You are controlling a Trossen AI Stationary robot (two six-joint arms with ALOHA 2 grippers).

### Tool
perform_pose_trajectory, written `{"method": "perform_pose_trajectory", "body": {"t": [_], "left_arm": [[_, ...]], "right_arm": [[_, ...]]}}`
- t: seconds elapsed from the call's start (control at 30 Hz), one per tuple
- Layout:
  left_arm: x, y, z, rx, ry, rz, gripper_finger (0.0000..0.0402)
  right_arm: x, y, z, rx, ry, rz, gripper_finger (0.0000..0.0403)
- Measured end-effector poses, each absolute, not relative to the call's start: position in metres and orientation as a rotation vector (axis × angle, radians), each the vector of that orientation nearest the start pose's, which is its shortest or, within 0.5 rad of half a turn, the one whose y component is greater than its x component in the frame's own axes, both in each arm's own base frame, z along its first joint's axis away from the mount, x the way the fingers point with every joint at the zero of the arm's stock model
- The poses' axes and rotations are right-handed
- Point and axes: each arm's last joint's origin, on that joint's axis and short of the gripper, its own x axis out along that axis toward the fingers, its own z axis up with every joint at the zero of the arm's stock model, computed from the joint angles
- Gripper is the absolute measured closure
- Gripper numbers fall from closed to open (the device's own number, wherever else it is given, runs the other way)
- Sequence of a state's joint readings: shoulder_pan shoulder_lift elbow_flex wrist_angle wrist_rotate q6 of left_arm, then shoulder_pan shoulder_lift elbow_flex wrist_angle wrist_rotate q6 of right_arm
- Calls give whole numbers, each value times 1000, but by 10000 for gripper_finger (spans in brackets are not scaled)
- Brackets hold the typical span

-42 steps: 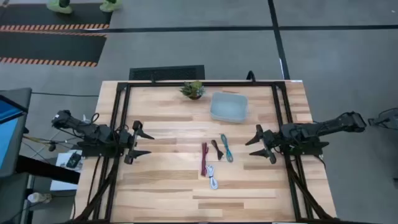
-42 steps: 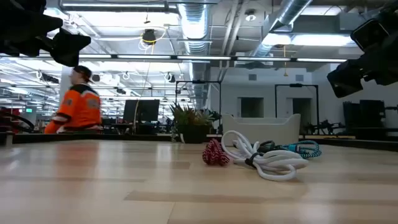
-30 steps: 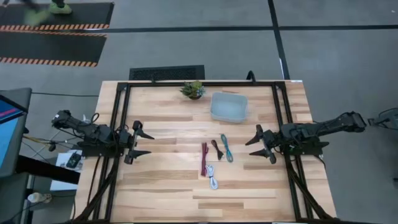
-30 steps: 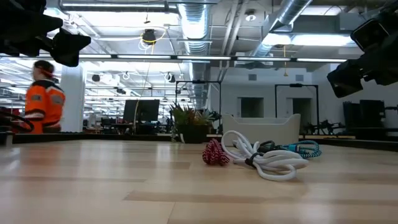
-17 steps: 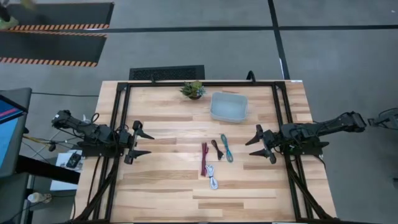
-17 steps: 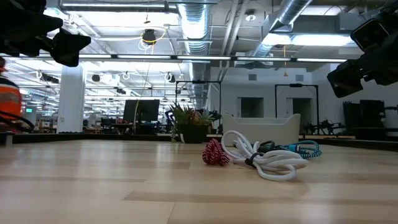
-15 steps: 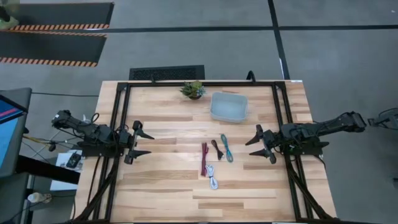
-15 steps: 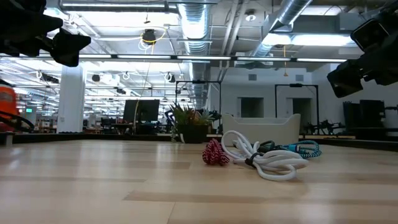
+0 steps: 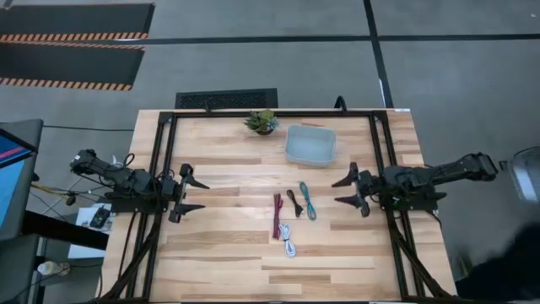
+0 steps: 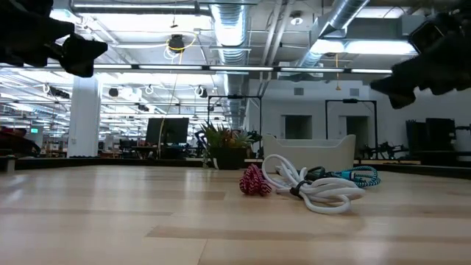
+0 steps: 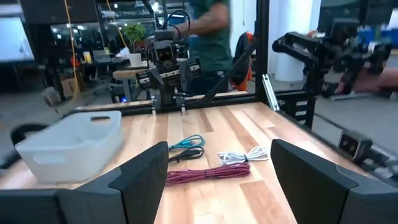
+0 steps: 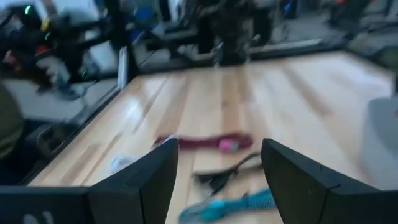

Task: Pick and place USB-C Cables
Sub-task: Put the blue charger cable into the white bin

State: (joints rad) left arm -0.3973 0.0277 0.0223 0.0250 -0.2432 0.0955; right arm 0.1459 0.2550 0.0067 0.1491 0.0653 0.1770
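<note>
Lying grouped near the middle of the wooden table, the four USB-C cables rest free of both arms: the maroon-red cable stretches out straight, the dark brown cable sits just beside it, the teal cable lies just beyond that on the right arm's side, and the white cable lies nearest the front edge, just beside the maroon one's end. From table height the white cable shows as a loose loop in front of the teal one, with the maroon bundle just beside it. A clear plastic bin stands behind the cables toward the back of the table, and a small potted plant stands just beside it near the back edge. The left gripper hangs over the left part of the table, well apart from the cables, fingers spread wide and grasping nothing. The right gripper hangs over the right part, near the teal cable but not touching it, fingers likewise spread and empty. A person in a green top stands beyond the table's far side in the left wrist view.
</note>
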Motion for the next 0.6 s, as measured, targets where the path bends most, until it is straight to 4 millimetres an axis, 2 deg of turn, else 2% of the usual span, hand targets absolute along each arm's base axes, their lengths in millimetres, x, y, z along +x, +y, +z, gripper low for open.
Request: {"method": "perform_pose_trajectory", "body": {"t": [0.13, 0.27, 0.43, 0.6], "left_arm": [[92, -31, 172, 136, -32, -152, 127], [92, -31, 172, -18, -31, -154, 127], [92, -29, 178, -98, -87, -90, 127], [91, -26, 187, -171, -176, -20, 127]], "right_arm": [[113, 13, 171, 268, -27, 59, 148], [112, 12, 181, 409, -127, 76, 148], [111, 12, 189, 428, -200, 92, 148], [111, 12, 188, 439, -194, 92, 148]]}}
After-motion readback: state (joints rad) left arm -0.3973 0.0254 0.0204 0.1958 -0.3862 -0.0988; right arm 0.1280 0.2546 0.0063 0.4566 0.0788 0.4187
